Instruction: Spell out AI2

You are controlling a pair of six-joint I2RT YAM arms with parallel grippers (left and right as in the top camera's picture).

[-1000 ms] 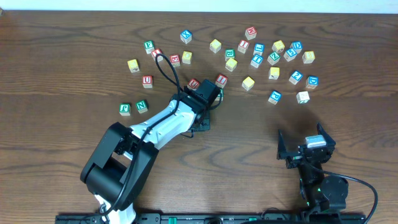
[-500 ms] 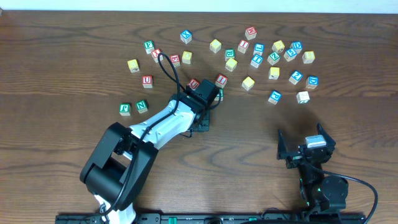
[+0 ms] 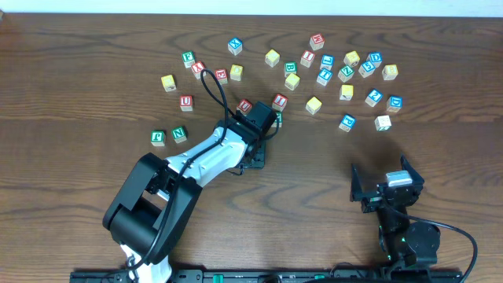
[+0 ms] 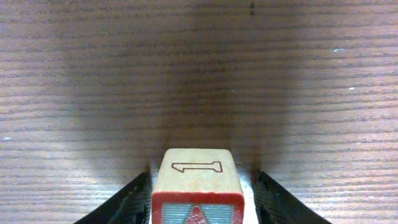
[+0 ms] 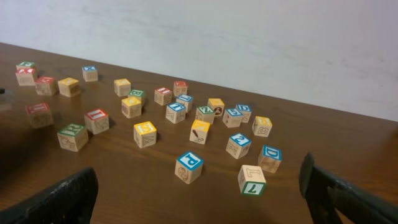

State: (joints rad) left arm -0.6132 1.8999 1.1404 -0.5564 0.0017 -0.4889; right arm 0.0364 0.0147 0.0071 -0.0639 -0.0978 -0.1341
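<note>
My left gripper [image 4: 200, 208] is opening around a wooden block [image 4: 198, 169] whose near face is red-framed with a red letter that looks like A and whose top shows an outlined 1. The block rests on bare wood. In the overhead view the left gripper [image 3: 266, 123] sits mid-table just below two red blocks [image 3: 280, 101], and the released block is hidden under it. My right gripper [image 3: 387, 185] is open and empty at the front right, and it also shows in the right wrist view [image 5: 199, 194]. A blue block that may read 2 [image 3: 374, 97] lies at the back right.
Several letter blocks lie scattered across the back of the table [image 3: 94, 71]: a yellow one [image 3: 167, 82], green ones [image 3: 179, 134] at the left, and a dense cluster [image 3: 346, 72] at the back right. In the right wrist view a blue P block [image 5: 189, 166] and a green-framed block [image 5: 252, 180] lie nearest.
</note>
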